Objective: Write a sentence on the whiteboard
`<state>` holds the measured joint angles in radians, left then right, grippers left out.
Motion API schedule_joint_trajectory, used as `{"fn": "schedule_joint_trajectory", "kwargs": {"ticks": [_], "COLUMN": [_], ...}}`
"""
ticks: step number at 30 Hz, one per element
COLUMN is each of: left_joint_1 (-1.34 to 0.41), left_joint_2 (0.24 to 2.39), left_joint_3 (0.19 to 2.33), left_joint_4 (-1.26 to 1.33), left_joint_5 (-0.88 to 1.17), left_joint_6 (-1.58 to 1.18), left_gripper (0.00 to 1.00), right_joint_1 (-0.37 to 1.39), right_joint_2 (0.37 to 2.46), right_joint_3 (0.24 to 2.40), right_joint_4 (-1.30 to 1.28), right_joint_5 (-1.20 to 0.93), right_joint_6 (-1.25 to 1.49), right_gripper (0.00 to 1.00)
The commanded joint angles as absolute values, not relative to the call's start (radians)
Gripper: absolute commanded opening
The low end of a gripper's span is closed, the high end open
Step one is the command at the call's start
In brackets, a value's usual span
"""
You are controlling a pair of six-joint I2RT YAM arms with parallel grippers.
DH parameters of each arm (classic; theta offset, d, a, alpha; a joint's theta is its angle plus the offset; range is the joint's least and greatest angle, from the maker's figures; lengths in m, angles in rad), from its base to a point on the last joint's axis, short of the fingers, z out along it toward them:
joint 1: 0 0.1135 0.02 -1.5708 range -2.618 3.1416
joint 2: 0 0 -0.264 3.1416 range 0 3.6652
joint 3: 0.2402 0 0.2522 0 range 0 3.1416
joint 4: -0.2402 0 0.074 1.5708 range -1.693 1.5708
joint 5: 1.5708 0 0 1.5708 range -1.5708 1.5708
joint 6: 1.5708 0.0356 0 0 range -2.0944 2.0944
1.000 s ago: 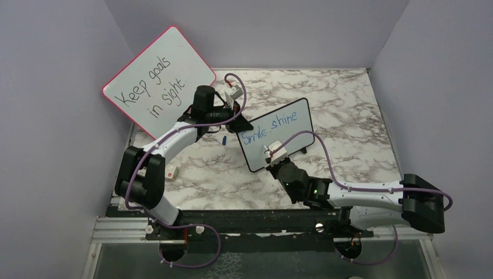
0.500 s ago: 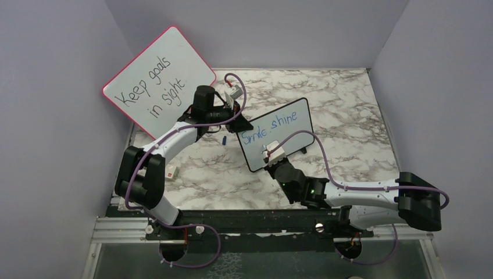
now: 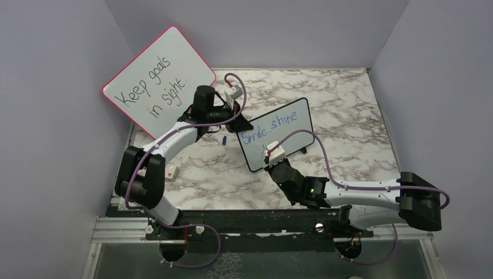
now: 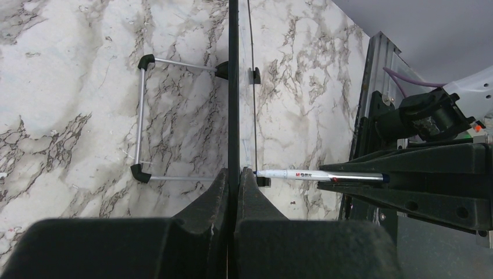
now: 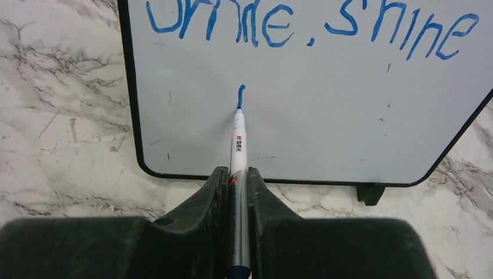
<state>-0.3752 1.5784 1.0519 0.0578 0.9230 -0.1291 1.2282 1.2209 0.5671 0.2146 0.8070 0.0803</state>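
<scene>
Right wrist: R tool clamps marker, tip on whiteboard; L tool pinches edge.

Whiteboard seemingly upright; sentence reads "Smile, shine".

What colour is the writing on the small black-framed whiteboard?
Blue. The sentence on the whiteboard shows best in the right wrist view.
</scene>
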Motion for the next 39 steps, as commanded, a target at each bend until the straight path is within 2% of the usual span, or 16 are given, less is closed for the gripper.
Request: {"fn": "schedule_joint_trajectory", "kwargs": {"ticks": [1, 16, 30, 39], "left_joint_1": [-0.393, -0.393, -0.393, -0.393], "left_joint_2": [1.568, 1.569, 1.568, 1.568], "left_joint_3": [1.048, 1.049, 1.049, 1.051], "left_joint_4": [0.015, 0.015, 0.015, 0.014], "left_joint_5": [0.887, 0.881, 0.881, 0.881], "left_joint_6": [-0.052, -0.056, -0.057, -0.058], "left_gripper": [0.00, 0.00, 0.00, 0.00], "right_joint_1": [1.229, 1.229, 1.229, 1.227], "right_joint_2": [1.229, 1.219, 1.136, 1.163], "right_joint_3": [0.584, 0.573, 0.524, 0.523], "right_joint_4": [0.104, 0.047, 0.192, 0.227], "right_joint_5": [0.788, 0.753, 0.790, 0.796], "right_joint_6": [0.153, 0.208, 0.141, 0.124], "right_gripper": [0.01, 0.01, 0.01, 0.01]}}
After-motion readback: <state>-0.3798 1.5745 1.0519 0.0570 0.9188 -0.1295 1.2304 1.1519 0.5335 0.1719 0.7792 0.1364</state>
